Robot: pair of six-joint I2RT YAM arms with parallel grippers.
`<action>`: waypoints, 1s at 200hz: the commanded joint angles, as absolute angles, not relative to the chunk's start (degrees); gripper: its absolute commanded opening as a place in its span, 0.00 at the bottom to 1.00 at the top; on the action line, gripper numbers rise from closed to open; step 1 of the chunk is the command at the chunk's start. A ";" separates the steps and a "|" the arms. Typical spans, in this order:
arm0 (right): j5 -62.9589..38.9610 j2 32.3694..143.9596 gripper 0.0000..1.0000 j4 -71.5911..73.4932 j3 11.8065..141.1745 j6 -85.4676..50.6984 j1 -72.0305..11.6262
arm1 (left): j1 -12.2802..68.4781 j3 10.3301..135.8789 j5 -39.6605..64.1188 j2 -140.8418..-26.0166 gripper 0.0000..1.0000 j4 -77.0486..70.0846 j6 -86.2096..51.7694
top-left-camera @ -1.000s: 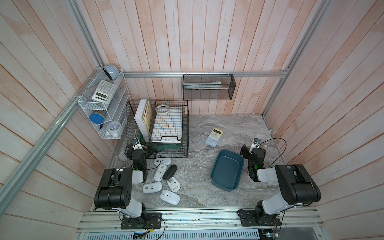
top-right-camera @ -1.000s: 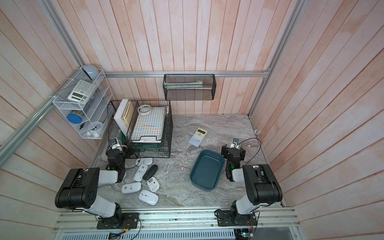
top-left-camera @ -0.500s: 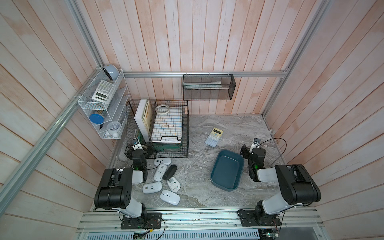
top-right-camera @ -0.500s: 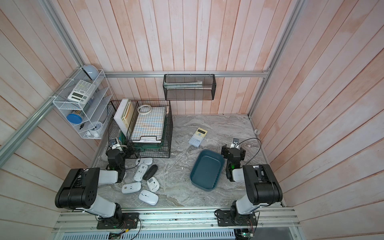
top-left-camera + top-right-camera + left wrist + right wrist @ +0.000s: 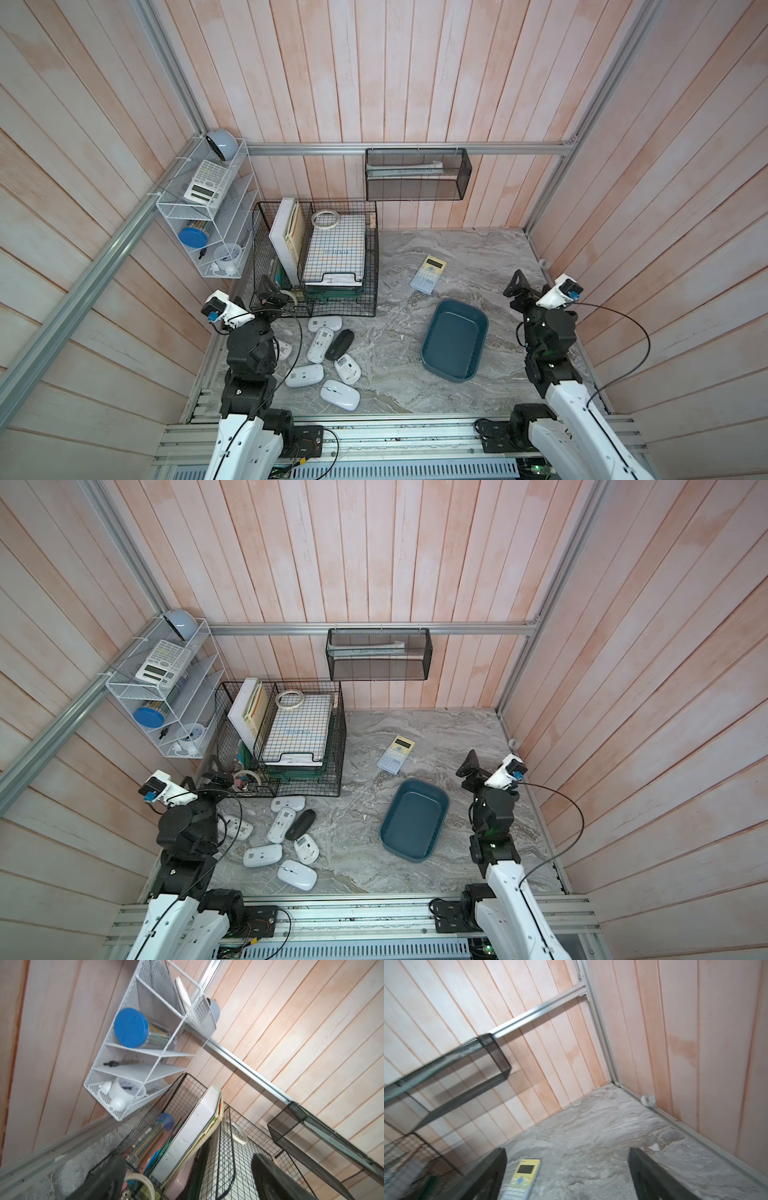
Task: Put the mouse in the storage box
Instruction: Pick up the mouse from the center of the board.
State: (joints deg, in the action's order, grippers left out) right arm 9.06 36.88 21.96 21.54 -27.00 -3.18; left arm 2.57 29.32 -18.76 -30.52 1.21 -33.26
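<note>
Several white mice lie in a cluster at the table's front left, among them one (image 5: 325, 323) by the basket and one (image 5: 340, 395) nearest the front; a black mouse (image 5: 339, 345) (image 5: 300, 824) lies among them. The storage box (image 5: 455, 345) (image 5: 414, 820), a dark teal tub, sits empty right of centre. My left gripper (image 5: 273, 292) (image 5: 188, 1178) is raised beside the wire basket, behind the mice, open and empty. My right gripper (image 5: 521, 290) (image 5: 566, 1176) hovers to the right of the box, open, with nothing between its fingers.
A black wire-grid basket (image 5: 316, 257) with books and papers stands at the back left. A calculator (image 5: 428, 274) (image 5: 522, 1180) lies behind the box. A white wall shelf (image 5: 208, 216), a black mesh tray (image 5: 415, 174) on the back wall, and a tape roll (image 5: 648, 1100) by the right wall.
</note>
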 commanded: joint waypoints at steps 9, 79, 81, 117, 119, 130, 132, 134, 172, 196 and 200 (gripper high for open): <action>-10.89 27.97 0.97 0.56 24.33 -32.25 -3.93 | 3.07 36.30 -0.10 -42.97 1.00 33.64 -43.07; -13.76 26.23 0.95 -12.48 25.10 -30.50 -5.41 | 35.83 35.01 -9.74 -48.33 1.00 44.84 -57.06; -13.55 26.31 0.95 -12.48 25.02 -30.50 -5.44 | 36.51 34.94 -10.32 -48.40 1.00 44.87 -57.31; -12.10 26.44 0.94 -12.72 24.37 -30.33 -5.43 | 41.98 33.50 -12.84 -57.35 1.00 41.43 -62.69; -12.01 26.45 0.94 -12.67 24.31 -30.39 -5.40 | 42.29 33.67 -12.77 -57.98 1.00 41.25 -62.98; -12.07 26.12 0.94 -12.73 24.33 -30.32 -5.32 | 44.43 34.98 -13.14 -62.22 1.00 40.64 -63.76; -12.05 26.04 0.94 -12.70 24.34 -30.32 -5.33 | 45.12 35.33 -13.39 -62.97 1.00 40.66 -63.86; -12.04 26.02 0.94 -12.75 24.28 -30.32 -5.35 | 45.71 35.62 -13.70 -63.80 1.00 40.64 -64.02; -11.12 25.35 0.94 -12.77 23.64 -30.41 -5.43 | 50.37 37.89 -15.91 -74.02 1.00 39.53 -64.99; -10.94 25.32 0.94 -12.89 23.64 -30.41 -5.39 | 50.75 37.52 -14.97 -77.89 1.00 36.67 -64.79; -10.97 25.26 0.94 -12.87 23.51 -30.43 -5.43 | 50.80 37.46 -14.78 -78.43 1.00 36.30 -64.65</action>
